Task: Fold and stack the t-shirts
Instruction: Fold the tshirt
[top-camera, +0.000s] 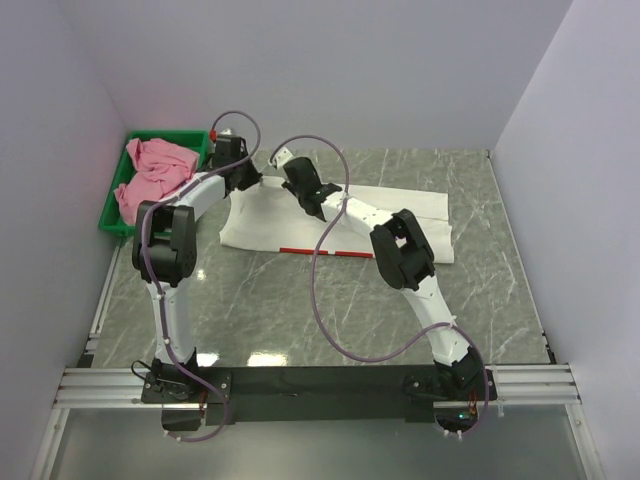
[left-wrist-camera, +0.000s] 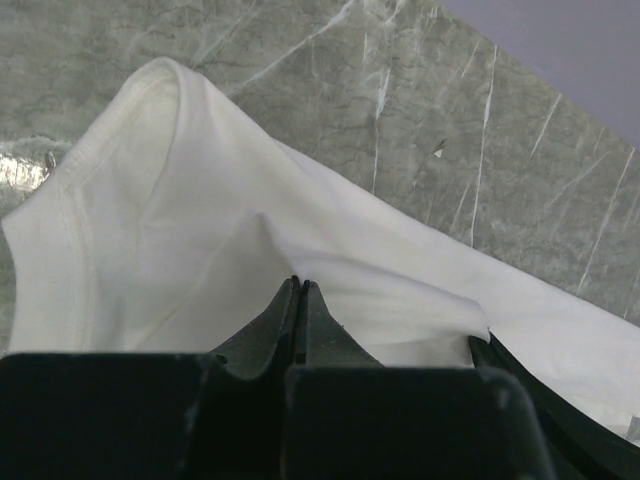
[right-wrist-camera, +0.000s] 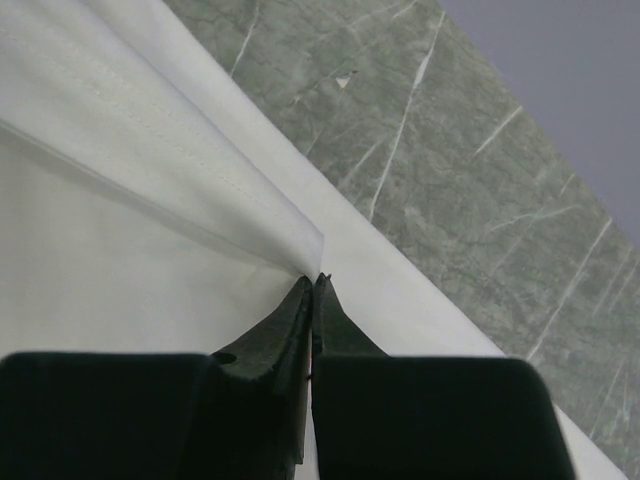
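Note:
The white t-shirt (top-camera: 400, 215) lies across the far middle of the table, a thin red strip of its print (top-camera: 325, 252) showing at its near edge. My left gripper (top-camera: 252, 178) is shut on the shirt's far left edge and holds it lifted; in the left wrist view the jaws (left-wrist-camera: 300, 283) pinch a raised fold of the white t-shirt (left-wrist-camera: 180, 230). My right gripper (top-camera: 318, 208) is shut on a shirt edge too; in the right wrist view the gripper (right-wrist-camera: 313, 280) pinches a hemmed fold of the white t-shirt (right-wrist-camera: 120, 150). The pink t-shirt (top-camera: 155, 172) lies crumpled in the green tray.
The green plastic tray (top-camera: 165, 136) stands at the far left against the wall. Purple cables loop over both arms. White walls close in the left, back and right. The marbled table (top-camera: 300, 310) extends toward the arm bases.

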